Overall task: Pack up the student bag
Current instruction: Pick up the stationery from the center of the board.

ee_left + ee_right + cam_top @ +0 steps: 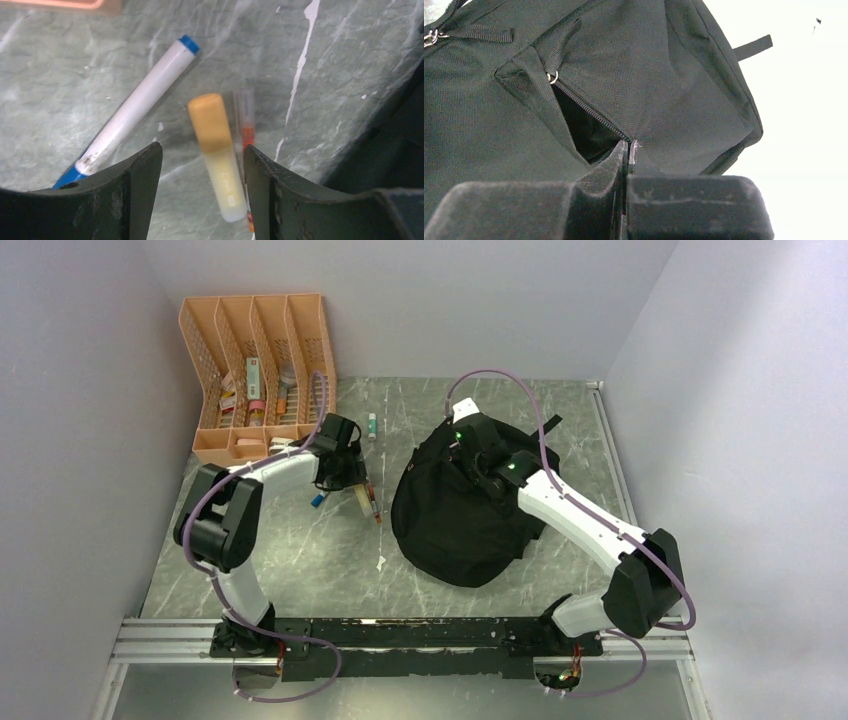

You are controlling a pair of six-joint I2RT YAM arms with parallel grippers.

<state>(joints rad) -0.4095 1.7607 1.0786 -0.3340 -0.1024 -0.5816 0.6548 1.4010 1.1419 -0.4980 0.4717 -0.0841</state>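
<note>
1. The student bag (pixel 460 515) is lying flat on the table (pixel 300 570), right of centre. It is rounded, with its long axis running roughly from the far right to the near left. A strap is sticking out at the far-right end.
2. In the right wrist view, a zippered slit on the bag (pixel 664 75) is gaping partly open, its teeth running diagonally. The inside is showing only as dark, so I cannot tell what it is holding.
3. The right gripper (pixel 629 150) is pressing its jaws together, pinching the bag's fabric at the lower end of that slit. Creases are fanning out from the pinch.
4. The left gripper (pixel 202 150) is hanging over the table left of the bag with its jaws spread and touching nothing.
5. Between them a yellow highlighter (pixel 217 155) with an orange cap is lying along the gap, cap pointing away. A thin orange pen (pixel 247 130) is lying just beside it, and a white marker (pixel 135 105) with blue ends is lying slanted to its left.
6. The orange mesh organiser (pixel 260 370) is standing at the far left, with small stationery items sitting in its four slots.
</note>
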